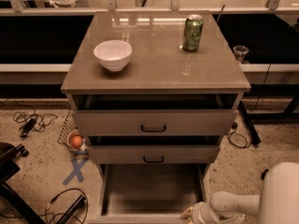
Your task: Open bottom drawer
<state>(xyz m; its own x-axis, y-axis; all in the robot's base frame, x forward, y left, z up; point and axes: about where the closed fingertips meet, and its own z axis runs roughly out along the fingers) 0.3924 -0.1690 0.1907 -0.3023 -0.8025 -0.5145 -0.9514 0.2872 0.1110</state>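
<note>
Your gripper (pixel 190 214) sits at the frame's bottom edge, right of centre, by the front right corner of the bottom drawer (pixel 149 190). You cannot tell its grip state. That drawer stands well out below the other two, grey interior exposed. Middle drawer (pixel 154 155) and top drawer (pixel 154 123) are slightly ajar. White bowl (pixel 113 55) and green can (pixel 192 32) are on the cabinet top (pixel 159 73).

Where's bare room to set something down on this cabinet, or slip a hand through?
Cabinet top: the middle between bowl and can, plus the whole front strip. The bottom drawer has a bare floor too. Tight spots: the gripper sits at that drawer's front right corner, and the top drawer and middle drawer show only narrow gaps.
</note>
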